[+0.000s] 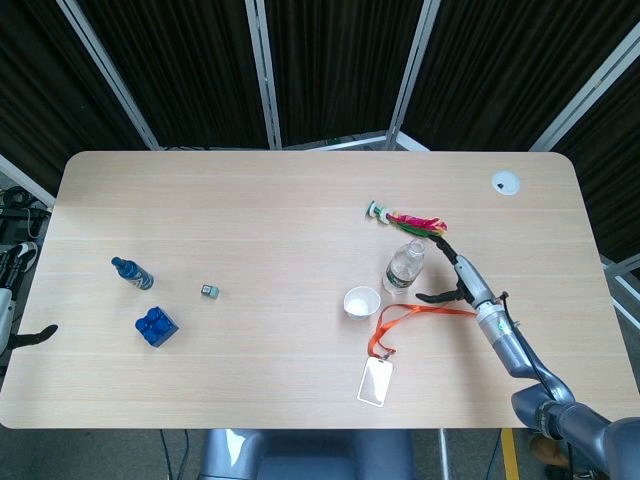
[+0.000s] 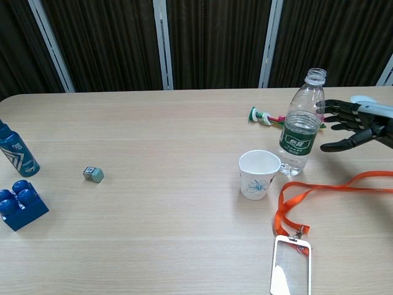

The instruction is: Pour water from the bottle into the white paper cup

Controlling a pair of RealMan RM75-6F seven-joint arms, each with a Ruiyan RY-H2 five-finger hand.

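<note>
Clear plastic water bottle with green label (image 2: 301, 126), uncapped, stands upright right of tabletop centre, just beside white paper cup (image 2: 258, 174). Right hand (image 2: 355, 123) spread, empty, near it. Thin walls judged crushable, spill-prone; labelled midsection is advised for grasping.

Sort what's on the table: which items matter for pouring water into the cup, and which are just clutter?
Job items: water bottle, uncapped; white paper cup; right hand, open beside the bottle.

Clutter: orange lanyard with badge holder, feathered shuttlecock, blue bottle, blue brick, small grey cube.
</note>
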